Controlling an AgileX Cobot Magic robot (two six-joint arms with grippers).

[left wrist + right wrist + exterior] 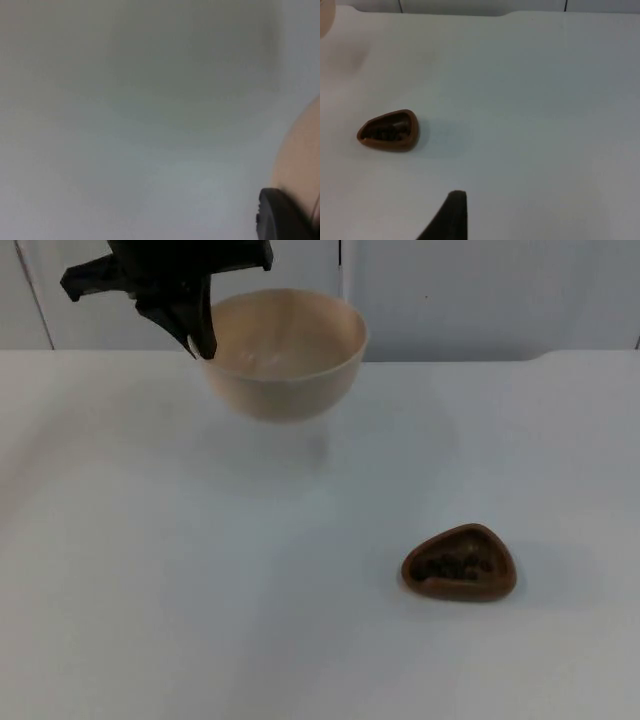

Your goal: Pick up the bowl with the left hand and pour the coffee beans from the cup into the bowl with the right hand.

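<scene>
Left gripper [200, 340] holds bowl [285, 355] aloft

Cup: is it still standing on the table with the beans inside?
Yes, the brown cup rests on the white table, dark coffee beans visible inside it.

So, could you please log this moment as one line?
left claw: holds bowl aloft | cup: on table, beans inside | right arm: waiting

The top view looks down and forward over the white tabletop [200, 620] to the grey partition wall [480, 290]. The left wrist view sits close against the cream bowl [300, 160], facing blank surface. The right wrist view looks from farther off across the tabletop. It shares the brown cup [389, 130] of coffee beans [385, 134] with the top view.
</scene>
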